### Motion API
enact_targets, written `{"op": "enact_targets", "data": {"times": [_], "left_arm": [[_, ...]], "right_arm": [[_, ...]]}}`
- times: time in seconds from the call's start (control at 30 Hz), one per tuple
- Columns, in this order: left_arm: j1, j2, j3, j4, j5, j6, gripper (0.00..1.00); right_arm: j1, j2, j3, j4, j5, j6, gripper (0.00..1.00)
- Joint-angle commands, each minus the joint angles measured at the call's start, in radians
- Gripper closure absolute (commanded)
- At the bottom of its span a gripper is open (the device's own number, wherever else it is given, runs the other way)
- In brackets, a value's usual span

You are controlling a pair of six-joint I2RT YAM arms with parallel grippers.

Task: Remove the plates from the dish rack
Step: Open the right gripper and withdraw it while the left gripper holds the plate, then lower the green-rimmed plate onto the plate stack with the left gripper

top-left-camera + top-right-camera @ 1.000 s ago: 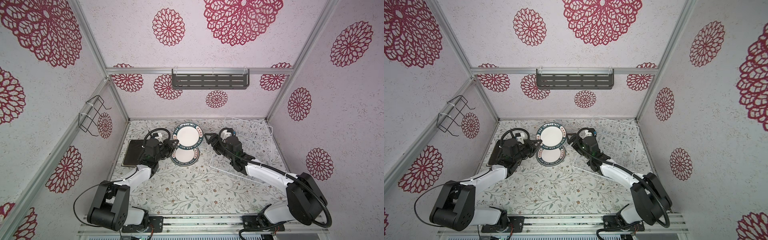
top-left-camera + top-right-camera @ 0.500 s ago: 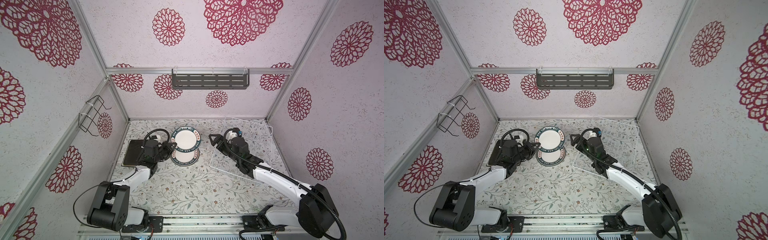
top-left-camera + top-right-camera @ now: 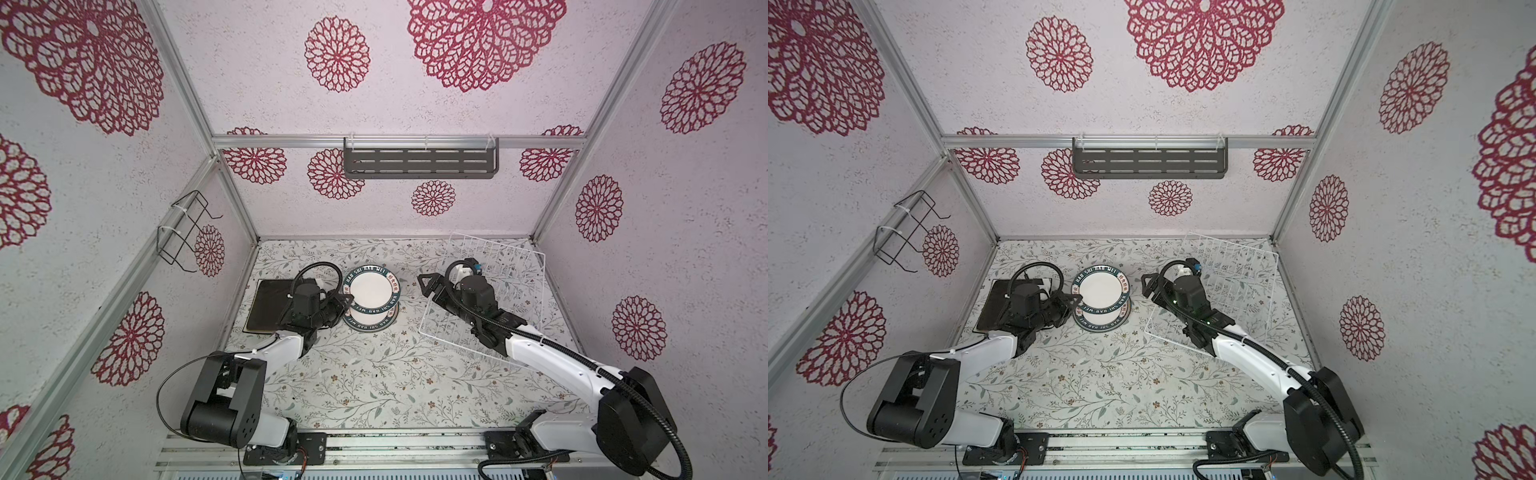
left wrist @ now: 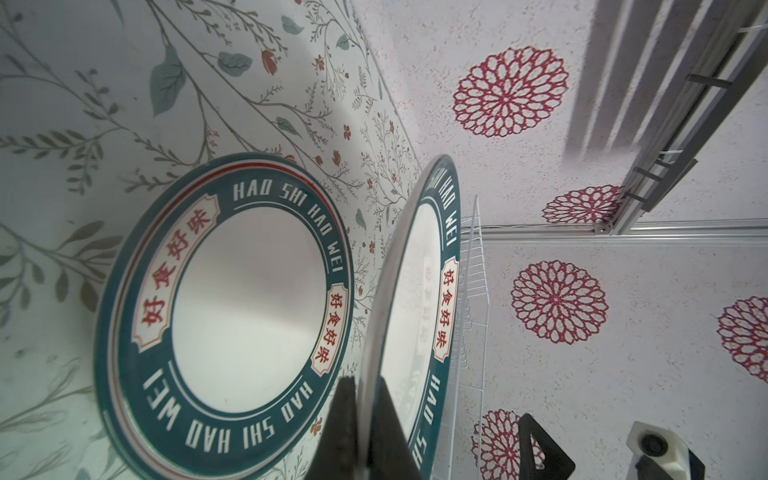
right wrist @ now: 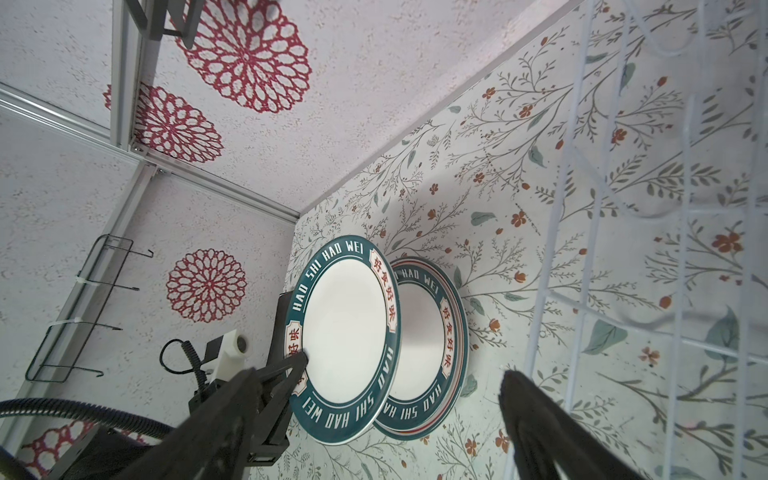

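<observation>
The upper teal-rimmed plate [image 4: 409, 316] and the lower teal-rimmed plate [image 4: 249, 307] look like glazed ceramic, smooth and glossy. The dish rack [image 3: 498, 243] is thin white-coated wire; the tabletop [image 3: 374, 374] is a smooth, matt floral print. The walls [image 3: 249, 62] are rough and grainy, the slotted shelf [image 3: 419, 163] dull dark-grey metal by the look.

White arms [image 3: 286, 345], black joints [image 3: 224, 399], ribbed cables [image 5: 83, 409]

Left arm [image 3: 286, 347] out toward 1 o'clock, my left gripper [image 3: 347, 297] pinched on plate [image 3: 371, 291] rim. Right arm [image 3: 540, 353] toward 10 o'clock, right gripper [image 3: 429, 291] spread wide.
</observation>
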Motion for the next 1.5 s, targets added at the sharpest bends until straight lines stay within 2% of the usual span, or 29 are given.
{"op": "enact_targets", "data": {"times": [0.0,0.7,1.47], "left_arm": [[0.009,0.012,-0.002,0.048,0.008,0.025,1.00],[0.009,0.050,-0.013,0.016,-0.018,0.062,1.00],[0.009,0.126,0.005,-0.024,-0.044,0.100,1.00]], "right_arm": [[0.002,0.005,0.026,-0.012,-0.016,-0.037,0.07],[0.032,0.087,0.067,-0.033,-0.048,-0.049,0.07],[0.048,0.092,0.096,-0.078,-0.056,-0.072,0.06]]}}
